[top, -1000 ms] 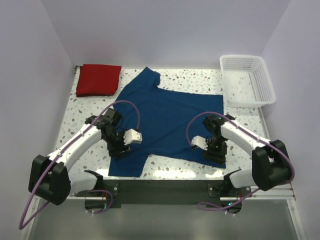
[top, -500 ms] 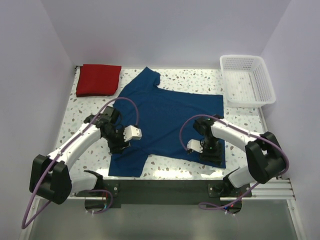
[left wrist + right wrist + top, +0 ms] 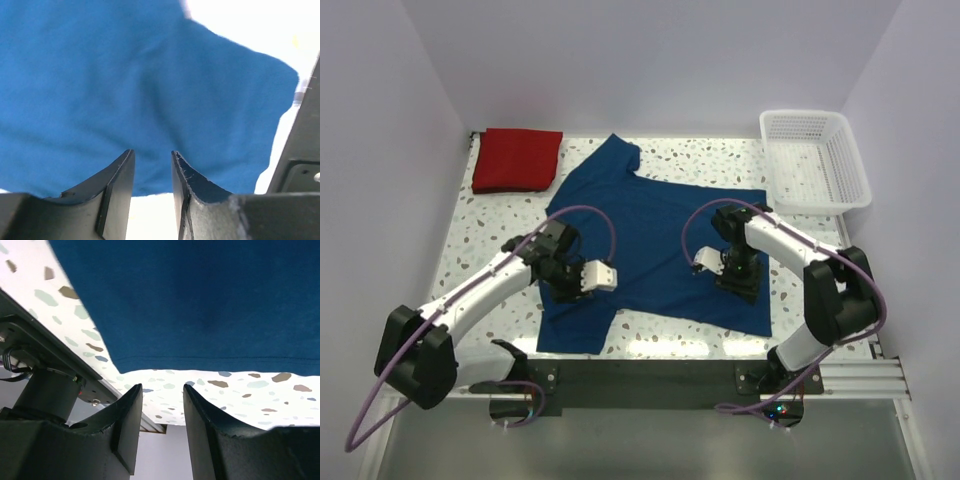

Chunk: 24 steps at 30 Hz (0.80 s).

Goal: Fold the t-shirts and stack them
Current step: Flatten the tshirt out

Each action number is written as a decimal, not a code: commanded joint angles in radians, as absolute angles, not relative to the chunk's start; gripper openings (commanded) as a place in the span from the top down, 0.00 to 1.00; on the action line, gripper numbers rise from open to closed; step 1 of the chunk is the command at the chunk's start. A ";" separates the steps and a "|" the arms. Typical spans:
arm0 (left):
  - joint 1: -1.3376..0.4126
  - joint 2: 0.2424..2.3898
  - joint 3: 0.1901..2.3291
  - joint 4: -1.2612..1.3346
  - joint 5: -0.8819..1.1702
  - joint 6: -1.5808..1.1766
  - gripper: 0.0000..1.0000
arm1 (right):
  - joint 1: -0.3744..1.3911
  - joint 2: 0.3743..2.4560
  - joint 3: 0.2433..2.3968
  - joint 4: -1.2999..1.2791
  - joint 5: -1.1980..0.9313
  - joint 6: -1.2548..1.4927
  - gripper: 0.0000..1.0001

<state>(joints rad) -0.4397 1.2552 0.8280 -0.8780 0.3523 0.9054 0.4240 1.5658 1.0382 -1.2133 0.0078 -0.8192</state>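
Observation:
A dark navy t-shirt (image 3: 660, 235) lies spread flat across the middle of the table, one sleeve pointing to the back. A bright red t-shirt (image 3: 517, 158) sits folded at the back left corner. My left gripper (image 3: 565, 285) hovers low over the navy shirt's near left part; in the left wrist view this gripper (image 3: 152, 152) is open, with only the blue cloth (image 3: 125, 85) and its edge beyond the tips. My right gripper (image 3: 735, 272) is over the shirt's right side. Its jaws (image 3: 161, 387) are open and empty, facing the shirt's hem (image 3: 200, 300).
A white lattice basket (image 3: 815, 160) stands at the back right corner. Speckled tabletop (image 3: 240, 390) shows past the hem, then the near edge rail (image 3: 650, 375) with both arm bases. Purple walls close in left, back and right.
Both grippers have slid inward and farther over the navy shirt, the right one from the near right hem toward the middle. Both pairs of jaws have narrowed. The shirts have not moved.

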 commanded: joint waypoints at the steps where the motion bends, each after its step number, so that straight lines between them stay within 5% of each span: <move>1: -0.575 1.206 0.746 -0.841 0.270 0.873 0.61 | 0.362 1.618 1.109 -1.210 0.003 -0.810 0.58; 12: -0.885 1.394 0.666 -0.753 0.081 0.720 0.66 | 0.331 1.646 1.161 -1.207 0.037 -0.802 0.58; 19: -1.139 1.457 0.730 -0.831 0.239 0.629 0.73 | 0.311 1.643 1.187 -1.218 0.051 -0.821 0.58; 24: -1.160 1.459 0.860 -0.917 0.357 0.653 0.74 | 0.307 1.632 1.195 -1.232 0.041 -0.831 0.58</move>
<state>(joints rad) -1.1534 1.4609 0.7753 -0.8433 0.2054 0.6678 0.3119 1.6493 1.1606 -1.2087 0.0296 -0.8162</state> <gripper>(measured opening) 0.264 0.418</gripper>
